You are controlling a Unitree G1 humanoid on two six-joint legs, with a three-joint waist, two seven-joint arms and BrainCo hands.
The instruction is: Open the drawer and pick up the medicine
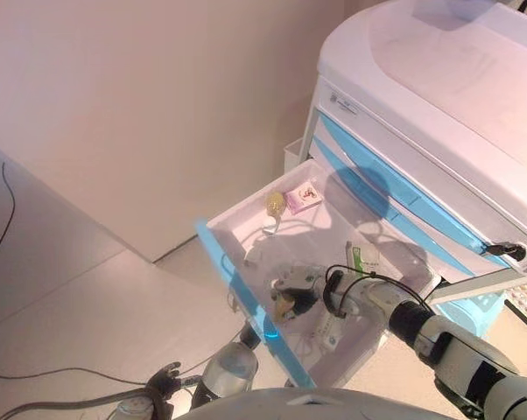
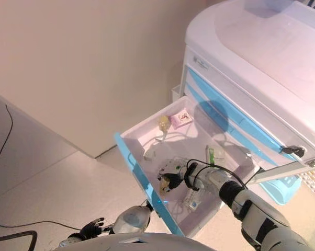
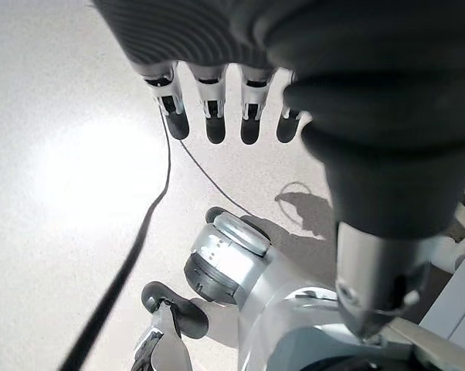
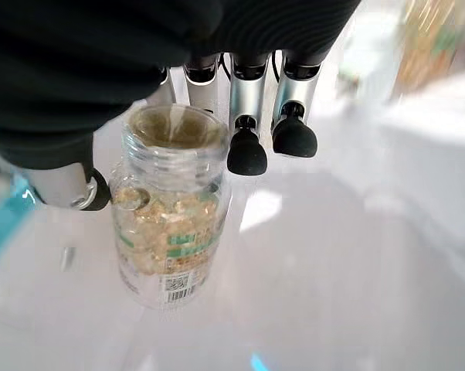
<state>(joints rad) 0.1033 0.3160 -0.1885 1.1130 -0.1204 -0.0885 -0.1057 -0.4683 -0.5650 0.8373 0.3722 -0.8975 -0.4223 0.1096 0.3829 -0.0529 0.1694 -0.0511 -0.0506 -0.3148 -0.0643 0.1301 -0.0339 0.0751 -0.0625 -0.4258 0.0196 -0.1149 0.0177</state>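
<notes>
The white drawer (image 1: 242, 210) with a blue front stands pulled out of the cart. My right hand (image 1: 304, 283) is inside it, near the front. Its thumb and fingers (image 4: 246, 116) are curled round a clear medicine bottle (image 4: 169, 232) full of yellowish capsules, with a printed label. The bottle also shows in the left eye view (image 1: 286, 305), under the hand. I cannot tell whether it rests on the drawer floor or is lifted. My left hand (image 3: 209, 108) hangs low by my side over the floor, fingers straight and empty.
The drawer also holds a pink box (image 1: 304, 198), a yellowish round object (image 1: 275, 203), a green and white box (image 1: 362, 259) and a white pack (image 1: 326, 333). The white cart (image 1: 439, 96) has more blue-fronted drawers above. A wall stands to the left.
</notes>
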